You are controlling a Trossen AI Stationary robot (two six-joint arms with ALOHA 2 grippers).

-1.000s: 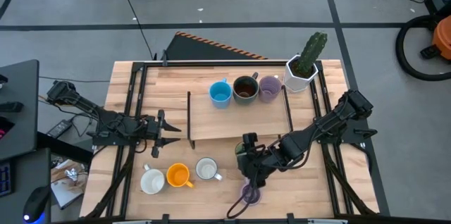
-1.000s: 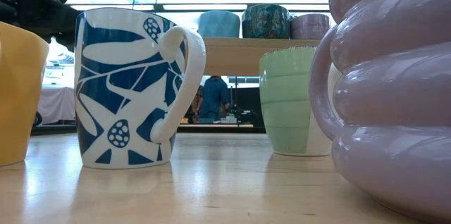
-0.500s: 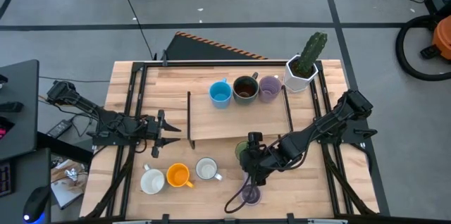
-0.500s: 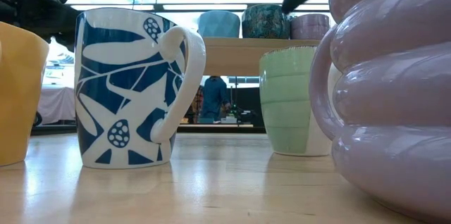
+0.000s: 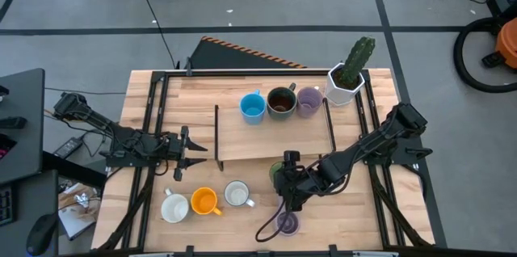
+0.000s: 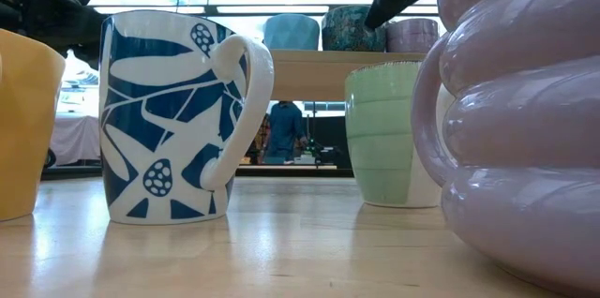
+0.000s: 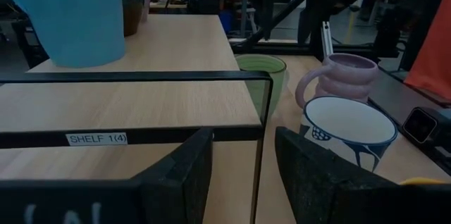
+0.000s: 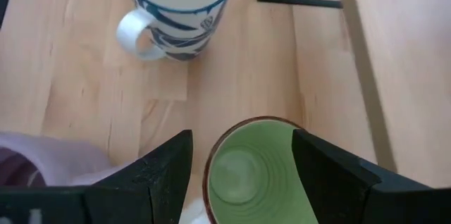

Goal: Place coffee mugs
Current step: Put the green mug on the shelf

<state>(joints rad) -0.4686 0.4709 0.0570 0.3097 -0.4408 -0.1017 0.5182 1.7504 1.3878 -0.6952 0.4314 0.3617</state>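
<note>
High view: right gripper [image 5: 280, 178] sits over the green mug [image 5: 277, 171] at the front edge of the shelf [image 5: 242, 136], jaws spread, nothing grasped yet. Left gripper [image 5: 191, 149] waits at the shelf's left end, near the worktop [image 5: 153, 95] edge, released and empty. Blue mug [image 5: 253, 107], dark brown mug [image 5: 281, 102] and a purple mug [image 5: 308, 101] already stand in a row on the shelf beside the cactus pot [image 5: 346, 83]. Still down on the worktop: white mug [image 5: 174, 208], orange mug [image 5: 203, 202], blue-patterned white mug [image 5: 237, 195], second purple mug [image 5: 287, 223]. Step in hand, as I judge it: reaching for the green mug, fourth to go up.

Low view: green mug [image 6: 386, 134] stands upright on the worktop, a dark finger of the right arm just above its rim, not touching. Patterned mug [image 6: 178, 115] to its left, ribbed purple mug [image 6: 525, 120] close to the camera.

Left wrist view: left gripper [image 7: 243, 175] open, facing the shelf frame; green mug [image 7: 262, 83] beyond it.

Right wrist view: right gripper [image 8: 243, 164] straddles the green mug [image 8: 250, 171] from above, fingers either side of the rim, apart from it.

Next move likely calls for lowering over the rim, closing, then lifting clear of the shelf edge and the purple mug close by.
</note>
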